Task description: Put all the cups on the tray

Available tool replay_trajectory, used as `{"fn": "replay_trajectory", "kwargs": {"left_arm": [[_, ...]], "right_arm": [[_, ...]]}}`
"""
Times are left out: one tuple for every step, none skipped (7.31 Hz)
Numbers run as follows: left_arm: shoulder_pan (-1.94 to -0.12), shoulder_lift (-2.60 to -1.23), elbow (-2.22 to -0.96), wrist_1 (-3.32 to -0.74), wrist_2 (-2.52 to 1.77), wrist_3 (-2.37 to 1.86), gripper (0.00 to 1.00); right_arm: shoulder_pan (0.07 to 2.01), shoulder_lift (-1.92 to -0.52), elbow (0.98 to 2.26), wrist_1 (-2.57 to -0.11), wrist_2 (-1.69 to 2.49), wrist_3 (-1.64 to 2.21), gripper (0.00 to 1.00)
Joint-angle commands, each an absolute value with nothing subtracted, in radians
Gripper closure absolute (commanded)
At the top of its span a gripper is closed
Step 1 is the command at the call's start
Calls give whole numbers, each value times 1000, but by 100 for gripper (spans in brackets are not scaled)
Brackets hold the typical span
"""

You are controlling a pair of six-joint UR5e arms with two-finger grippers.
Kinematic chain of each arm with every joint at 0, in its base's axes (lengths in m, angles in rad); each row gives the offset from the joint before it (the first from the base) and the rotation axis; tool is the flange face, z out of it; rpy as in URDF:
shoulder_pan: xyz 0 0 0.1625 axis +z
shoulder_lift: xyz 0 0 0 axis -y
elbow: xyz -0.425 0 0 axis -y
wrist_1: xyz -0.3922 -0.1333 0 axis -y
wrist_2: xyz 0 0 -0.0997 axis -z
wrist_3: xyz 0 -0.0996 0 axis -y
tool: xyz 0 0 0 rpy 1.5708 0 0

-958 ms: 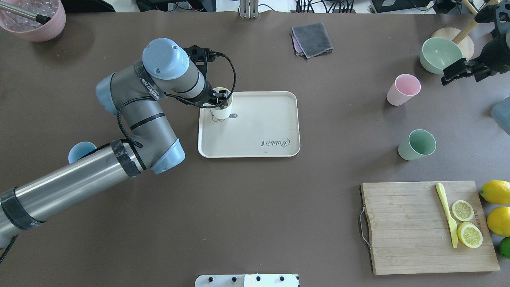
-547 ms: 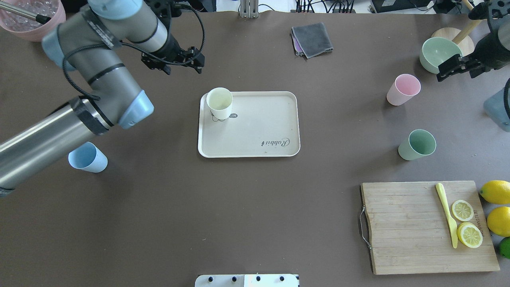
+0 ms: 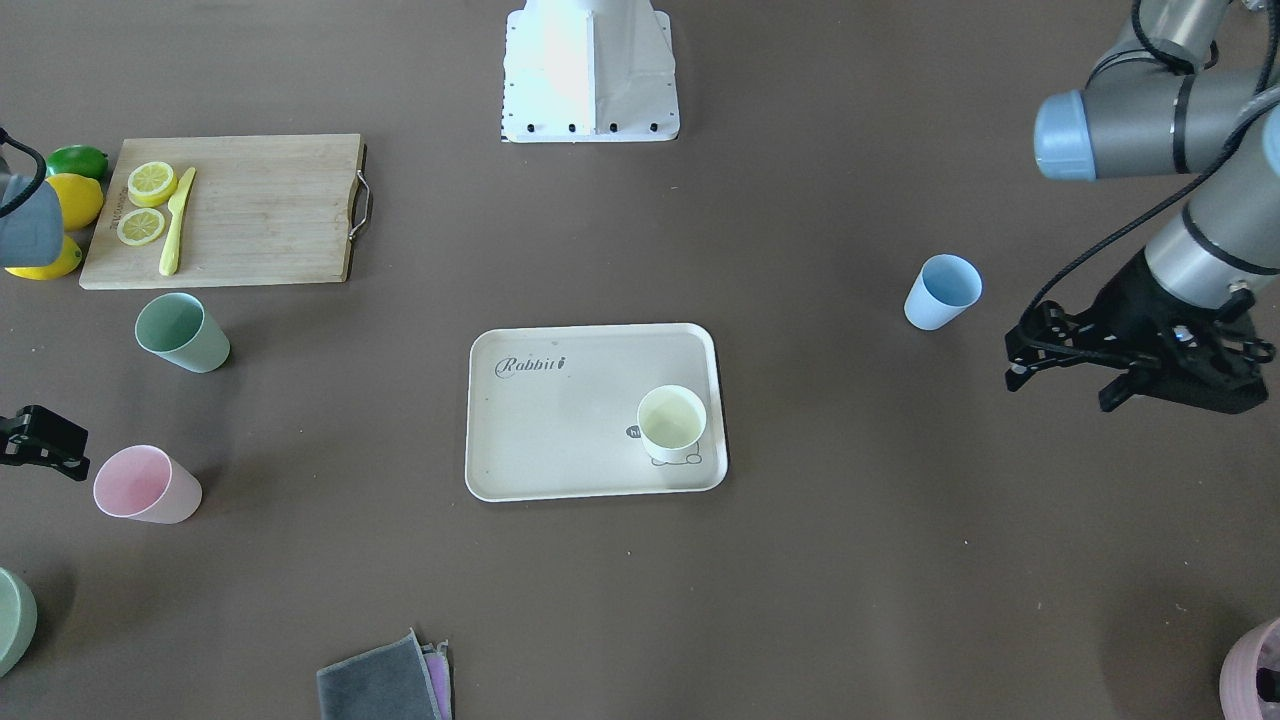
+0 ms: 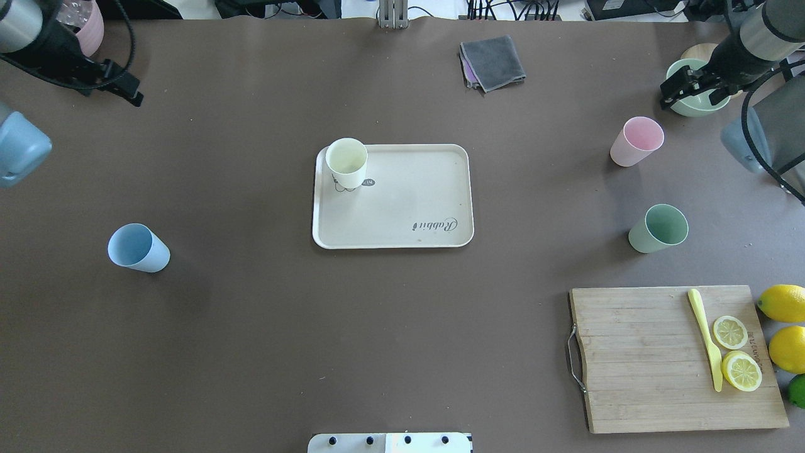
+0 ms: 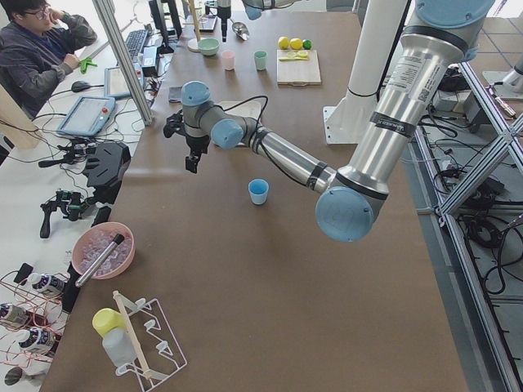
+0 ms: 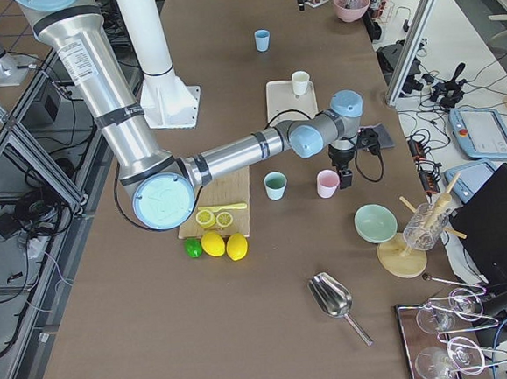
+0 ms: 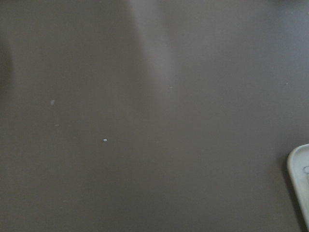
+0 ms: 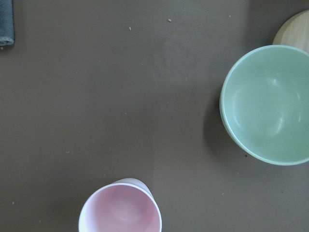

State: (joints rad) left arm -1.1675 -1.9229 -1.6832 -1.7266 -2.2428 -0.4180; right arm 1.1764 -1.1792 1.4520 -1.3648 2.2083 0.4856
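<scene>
You are in a robotics lab: a brown-covered table [image 4: 377,346] framed by aluminium struts [image 5: 122,57], a white robot pedestal [image 3: 590,70] at its near edge, and beyond the far edge a seated colleague [image 5: 37,49], keyboard [image 5: 133,42], teach pendant [image 5: 86,116] and trailing cables [image 4: 503,7].

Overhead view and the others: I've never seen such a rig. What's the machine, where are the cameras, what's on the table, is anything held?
Two robot arms work at a table. One camera looks down from behind the robot, one faces it, one sits at each table end, one on each wrist. The cream-yellow cup stands on the tray; the blue cup, pink cup and green cup stand off it. Nearby: a cutting board, grey cloth, green bowl. The left gripper and right gripper hold nothing.
</scene>
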Motion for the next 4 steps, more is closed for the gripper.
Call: {"fn": "replay_trajectory", "kwargs": {"left_arm": [[-1210, -1858, -1692, -1735, -2256, -316, 2], [-1210, -1858, -1695, -1735, -2256, -321, 2], [-1210, -1859, -1695, -1735, -2256, -319, 2], [-1210, -1859, -1695, -1735, -2256, -319, 2]], "right_arm": [[1122, -1170, 1388, -1299, 2177, 512, 3], [1105, -1172, 1385, -1296, 2162, 514, 4], [1091, -1177, 1382, -1295, 2154, 514, 4], [1075, -1177, 1356, -1267, 2135, 517, 8]]}}
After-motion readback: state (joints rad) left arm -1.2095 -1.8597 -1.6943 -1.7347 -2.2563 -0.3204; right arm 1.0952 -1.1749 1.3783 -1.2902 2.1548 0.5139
